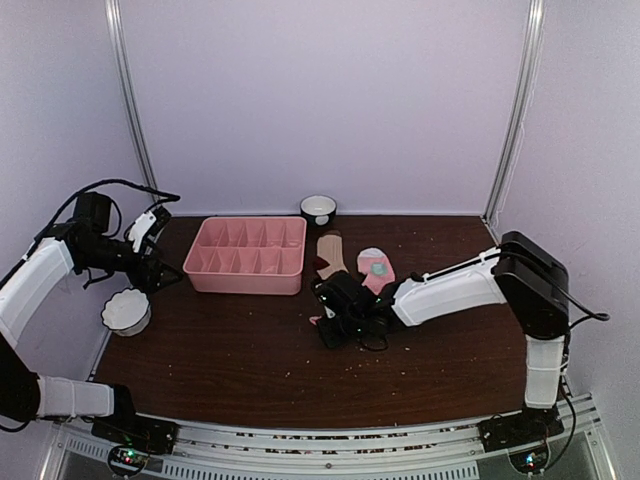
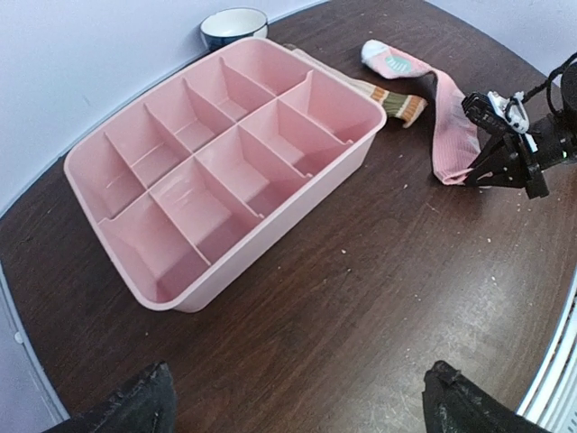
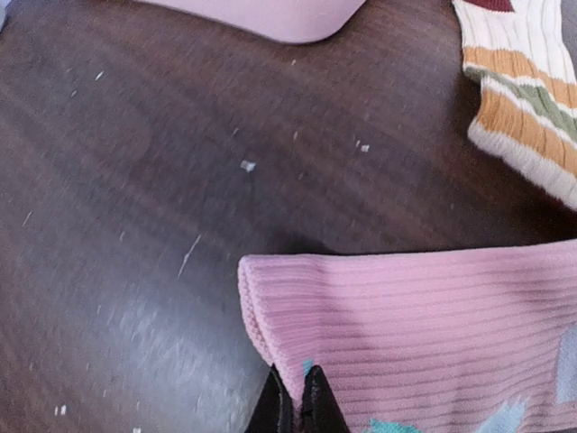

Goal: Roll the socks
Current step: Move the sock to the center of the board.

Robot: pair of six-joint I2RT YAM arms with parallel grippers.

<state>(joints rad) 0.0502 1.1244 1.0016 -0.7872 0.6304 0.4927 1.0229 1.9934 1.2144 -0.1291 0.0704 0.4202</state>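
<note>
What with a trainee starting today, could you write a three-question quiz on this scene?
1. True or false: the right pincer is shut on the pink sock.
2. Where is the striped sock? A) on the table beside the tray B) inside the tray C) hanging off the table edge
3. Fill in: the left pincer is ____ (open or shut).
Key: 1 true; 2 A; 3 open.
</note>
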